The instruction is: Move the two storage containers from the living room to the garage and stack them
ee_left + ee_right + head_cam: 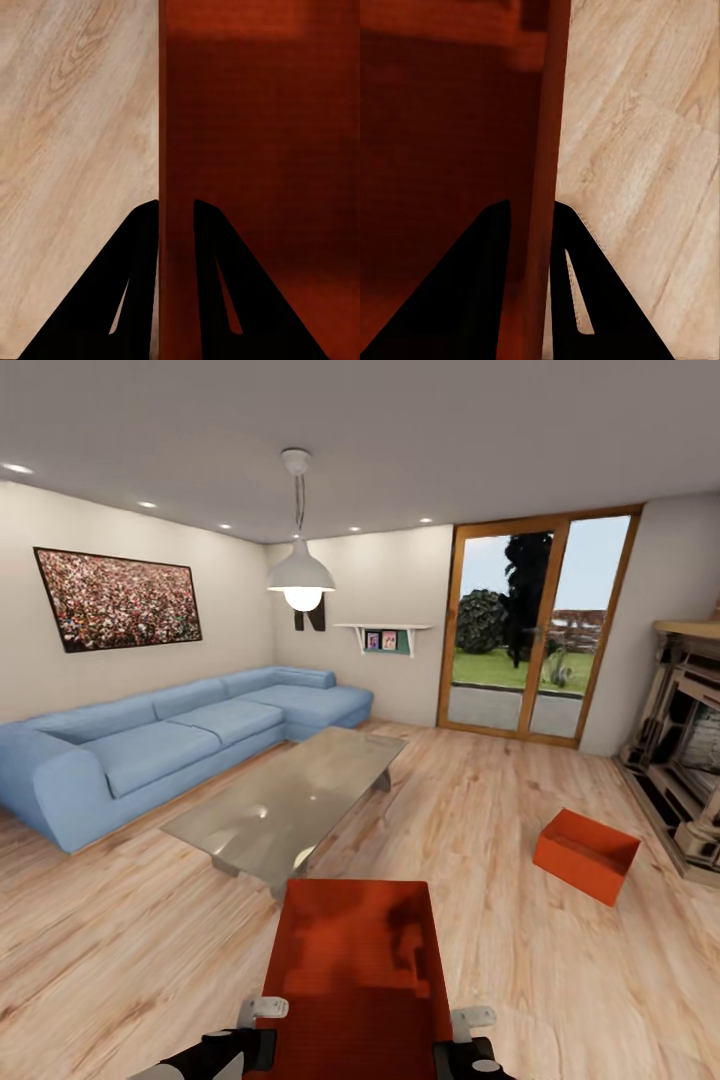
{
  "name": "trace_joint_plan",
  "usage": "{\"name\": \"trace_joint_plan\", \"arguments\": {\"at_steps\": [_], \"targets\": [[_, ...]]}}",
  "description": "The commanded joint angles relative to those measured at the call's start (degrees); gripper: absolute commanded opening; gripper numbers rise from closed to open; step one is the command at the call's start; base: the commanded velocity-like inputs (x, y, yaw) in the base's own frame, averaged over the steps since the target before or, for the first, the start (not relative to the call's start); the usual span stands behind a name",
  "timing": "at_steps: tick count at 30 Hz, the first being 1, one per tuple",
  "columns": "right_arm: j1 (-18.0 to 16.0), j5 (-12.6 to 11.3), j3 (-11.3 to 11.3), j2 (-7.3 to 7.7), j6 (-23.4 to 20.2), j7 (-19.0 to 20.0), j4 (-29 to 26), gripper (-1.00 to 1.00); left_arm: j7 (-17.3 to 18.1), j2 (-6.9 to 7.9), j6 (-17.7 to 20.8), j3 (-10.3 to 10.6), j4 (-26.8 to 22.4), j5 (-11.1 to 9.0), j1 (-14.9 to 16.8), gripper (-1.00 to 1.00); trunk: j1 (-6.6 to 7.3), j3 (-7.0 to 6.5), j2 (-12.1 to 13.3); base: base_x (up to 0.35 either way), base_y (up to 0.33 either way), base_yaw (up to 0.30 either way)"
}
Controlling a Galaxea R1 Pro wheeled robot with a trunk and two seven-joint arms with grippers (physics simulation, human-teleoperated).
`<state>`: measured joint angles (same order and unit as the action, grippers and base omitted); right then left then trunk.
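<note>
The left gripper (176,217) has its fingers clamped on the left wall of the held bin (355,970), one finger inside, one outside; the right gripper (531,217) clamps the right wall likewise; the second bin (585,853) sits on the plank floor (480,800) near the fireplace (690,750).

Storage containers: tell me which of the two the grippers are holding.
The near storage container, straight ahead; left gripper and right gripper each straddle a side wall. The other container sits alone by the fireplace.
</note>
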<state>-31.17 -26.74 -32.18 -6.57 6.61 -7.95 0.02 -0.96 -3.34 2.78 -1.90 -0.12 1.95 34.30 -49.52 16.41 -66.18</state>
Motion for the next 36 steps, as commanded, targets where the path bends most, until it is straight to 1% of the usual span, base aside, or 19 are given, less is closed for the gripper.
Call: {"name": "trace_joint_plan", "arguments": {"at_steps": [1, 10, 14, 28, 31, 36], "targets": [[-0.03, -1.21, -0.52, 0.33, 0.38, -0.75, 0.24, -1.00, -0.52, -0.03, 0.22, 0.05, -0.14, 0.51, 0.07, -1.00, 0.02, 0.07, -0.05, -0.144, 0.000, 0.254], [-0.03, -1.18, -0.52, 0.34, 0.42, -0.75, 0.24, -1.00, -0.20, -0.02, 0.21, 0.07, -0.14, 0.51, 0.06, -1.00, 0.02, 0.07, -0.05, -0.027, 0.000, 0.266], [-0.03, -1.13, -0.52, 0.40, 0.35, -0.75, 0.24, -1.00, -0.22, 0.00, 0.24, 0.07, -0.14, 0.51, 0.06, -1.00, 0.02, 0.07, -0.05, -0.011, 0.000, 0.095], [-0.03, -1.17, -0.52, 0.35, 0.21, -0.73, 0.24, -1.00, -0.09, 0.00, 0.34, 0.06, -0.14, 0.50, 0.07, -1.00, 0.02, 0.07, -0.05, -0.294, 0.000, 0.003], [-0.03, -1.13, -0.52, 0.34, 0.30, -0.75, 0.24, -1.00, -0.09, 0.00, 0.30, 0.06, -0.14, 0.49, 0.07, -1.00, 0.02, 0.07, -0.05, -0.216, 0.000, 0.158], [-0.03, -1.12, -0.52, 0.34, 0.33, -0.75, 0.24, -1.00, -0.09, 0.00, 0.30, 0.05, -0.14, 0.51, 0.07, -1.00, 0.02, 0.07, -0.05, -0.037, 0.000, 0.253]]}}
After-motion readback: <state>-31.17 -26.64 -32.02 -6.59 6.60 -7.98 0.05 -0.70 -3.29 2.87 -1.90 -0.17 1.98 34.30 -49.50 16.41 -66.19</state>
